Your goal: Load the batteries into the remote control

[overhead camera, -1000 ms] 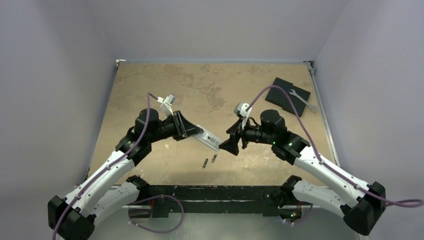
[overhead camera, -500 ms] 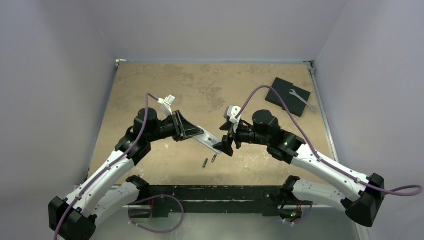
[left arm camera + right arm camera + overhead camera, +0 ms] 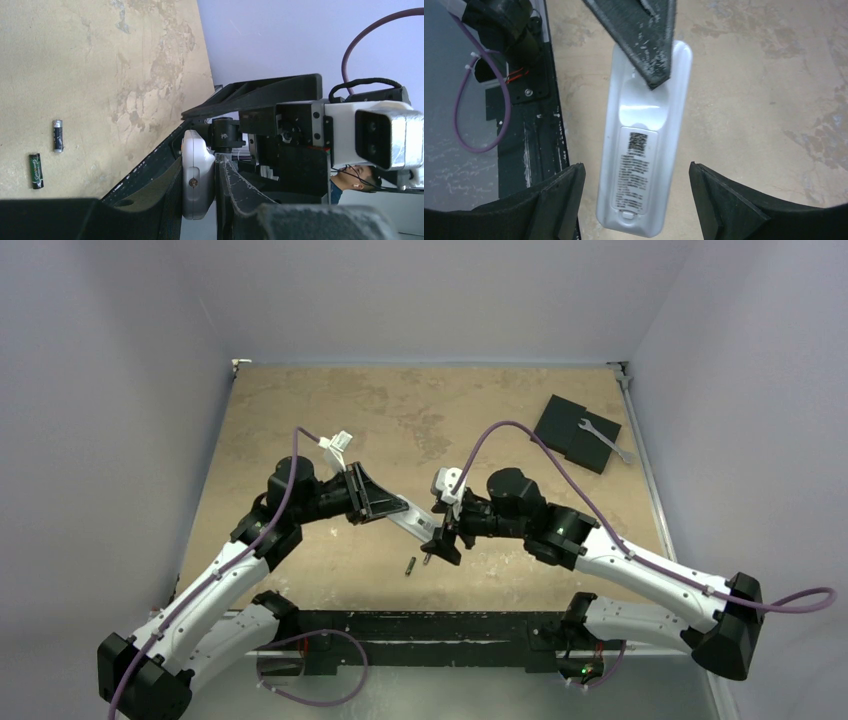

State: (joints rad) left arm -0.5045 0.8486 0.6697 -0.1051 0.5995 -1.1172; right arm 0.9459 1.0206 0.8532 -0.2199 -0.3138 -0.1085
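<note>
My left gripper (image 3: 398,508) is shut on the white remote control (image 3: 418,523) and holds it above the table with its far end pointing right. In the left wrist view the remote (image 3: 197,175) is edge-on, pinched between the two fingers of that gripper (image 3: 199,155). My right gripper (image 3: 440,542) is open at the remote's free end. In the right wrist view the remote's back (image 3: 644,165), with label and battery cover, lies between the spread jaws of that gripper (image 3: 636,172), not touched. Two batteries (image 3: 409,566) (image 3: 58,135) (image 3: 35,171) lie on the table below.
A black flat pad (image 3: 570,428) with a silver wrench (image 3: 603,438) on it lies at the back right. The black base rail (image 3: 430,625) runs along the near edge. Walls close the table on three sides.
My right arm has moved left and down toward the remote's free end, so its open jaws now flank it. My left gripper and the remote have stayed put.
</note>
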